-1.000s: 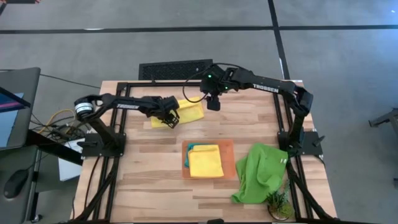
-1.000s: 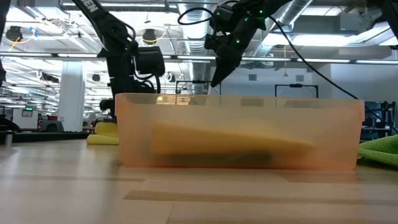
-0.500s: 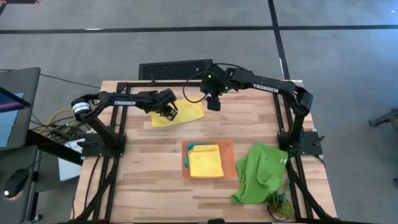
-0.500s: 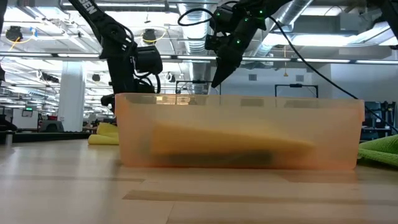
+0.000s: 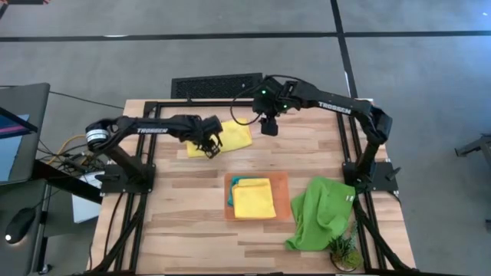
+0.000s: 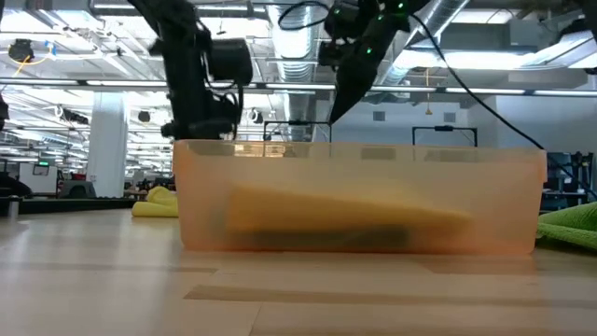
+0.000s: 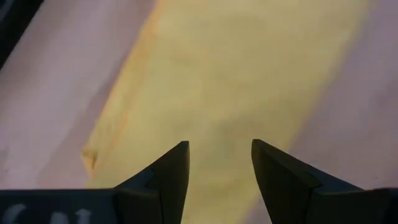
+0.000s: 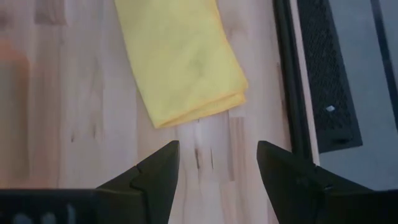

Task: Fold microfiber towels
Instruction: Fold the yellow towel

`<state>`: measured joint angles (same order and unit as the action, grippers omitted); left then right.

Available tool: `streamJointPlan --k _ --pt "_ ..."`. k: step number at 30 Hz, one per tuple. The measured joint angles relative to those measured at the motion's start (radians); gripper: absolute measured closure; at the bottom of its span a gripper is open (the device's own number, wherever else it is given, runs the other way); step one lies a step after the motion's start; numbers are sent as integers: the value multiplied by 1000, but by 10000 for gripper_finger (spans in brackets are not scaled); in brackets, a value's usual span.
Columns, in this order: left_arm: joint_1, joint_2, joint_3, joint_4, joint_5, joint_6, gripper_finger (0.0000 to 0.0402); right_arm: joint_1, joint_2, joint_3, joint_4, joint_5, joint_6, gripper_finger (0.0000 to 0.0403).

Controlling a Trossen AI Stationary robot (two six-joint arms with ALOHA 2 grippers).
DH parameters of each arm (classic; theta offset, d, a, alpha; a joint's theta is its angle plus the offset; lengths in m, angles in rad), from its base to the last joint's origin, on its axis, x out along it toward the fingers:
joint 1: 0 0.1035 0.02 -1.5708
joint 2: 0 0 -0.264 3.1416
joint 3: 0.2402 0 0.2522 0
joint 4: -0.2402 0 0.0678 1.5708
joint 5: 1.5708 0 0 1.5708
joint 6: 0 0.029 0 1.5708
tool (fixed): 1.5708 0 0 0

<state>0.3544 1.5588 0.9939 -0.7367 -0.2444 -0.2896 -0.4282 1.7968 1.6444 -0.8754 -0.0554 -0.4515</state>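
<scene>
White "TROSSEN" lettering is showing on both dark arms in the high view. At the table's ten o'clock, the left gripper (image 5: 209,143) is hanging over a folded yellow towel (image 5: 234,136), fingers part open and gripping nothing. At twelve o'clock the right gripper (image 5: 268,127) is hovering just beside that towel's end, jaws likewise part open and empty. Near centre, an orange tray (image 5: 284,184) is holding a second yellow towel (image 5: 254,198) covering a teal towel (image 5: 236,182), mostly hidden. At four o'clock a lime green towel (image 5: 321,212) is lying crumpled beside a small plant (image 5: 343,250). The wooden table (image 5: 184,222) is standing on grey floor.
</scene>
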Motion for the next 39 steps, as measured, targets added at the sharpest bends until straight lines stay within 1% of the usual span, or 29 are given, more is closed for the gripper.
streamJointPlan --k 3,6,8,10,12,14,16,23,26,33,39 --pt "-68 -23 1 -64 18 -77 235 -5 -41 0 -25 -45 0 163" --pt "-122 -26 0 -99 65 -159 235 -18 -89 0 -20 -160 -2 163" --pt "-158 -22 -9 -98 68 -193 235 -34 -108 0 -21 -248 -16 163" --pt "-188 -19 -28 -105 46 -218 235 -48 -124 0 -21 -309 -20 163" --pt "-207 -19 -45 -104 2 -242 235 -63 -137 0 -19 -339 -19 163" --pt "-214 -19 -58 -104 -44 -259 235 -76 -143 0 -23 -344 -12 163" --pt "-214 -19 -72 -102 -63 -267 235 -87 -143 0 -23 -344 11 163" --pt "-184 -19 -140 -77 -57 -269 235 -110 -143 0 -22 -347 114 163" --pt "-171 -19 -153 -76 -58 -269 235 -110 -143 0 -22 -365 141 163" --pt "-140 -19 -200 26 -57 -192 235 -103 -143 0 14 -409 235 163" --pt "-118 -19 -216 53 -109 -140 235 -96 -143 0 38 -419 276 163"
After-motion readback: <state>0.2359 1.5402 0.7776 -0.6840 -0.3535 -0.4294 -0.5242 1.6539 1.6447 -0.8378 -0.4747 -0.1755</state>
